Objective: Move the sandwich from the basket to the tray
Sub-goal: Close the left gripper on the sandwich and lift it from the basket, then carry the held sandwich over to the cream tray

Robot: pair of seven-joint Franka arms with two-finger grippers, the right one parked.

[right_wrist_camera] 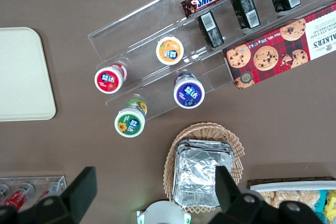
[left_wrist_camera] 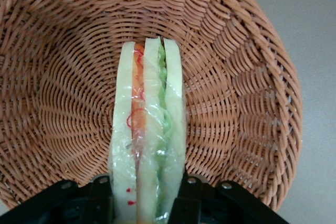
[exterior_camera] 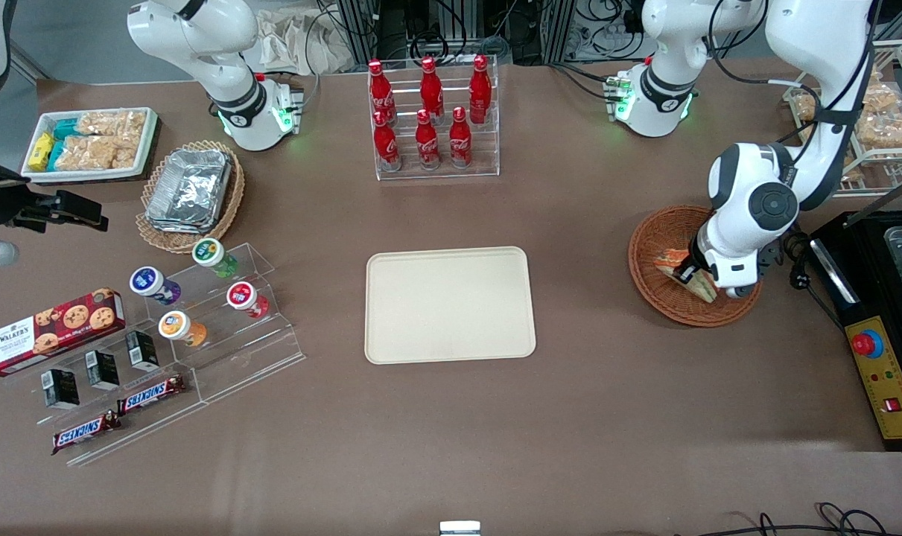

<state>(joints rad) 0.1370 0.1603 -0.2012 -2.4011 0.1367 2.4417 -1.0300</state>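
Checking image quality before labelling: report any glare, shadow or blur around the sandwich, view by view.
Left wrist view: the gripper fingers flank the sandwich, whose plastic wrap glints mildly; the basket weave is sharp. Front view: the arm hides much of the sandwich; soft shadow falls across the basket.

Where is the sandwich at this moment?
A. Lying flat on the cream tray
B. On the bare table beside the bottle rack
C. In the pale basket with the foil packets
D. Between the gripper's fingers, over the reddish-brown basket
D: the wrist view shows the gripper closed on the sandwich on both sides, with the basket under it; the tray holds nothing.
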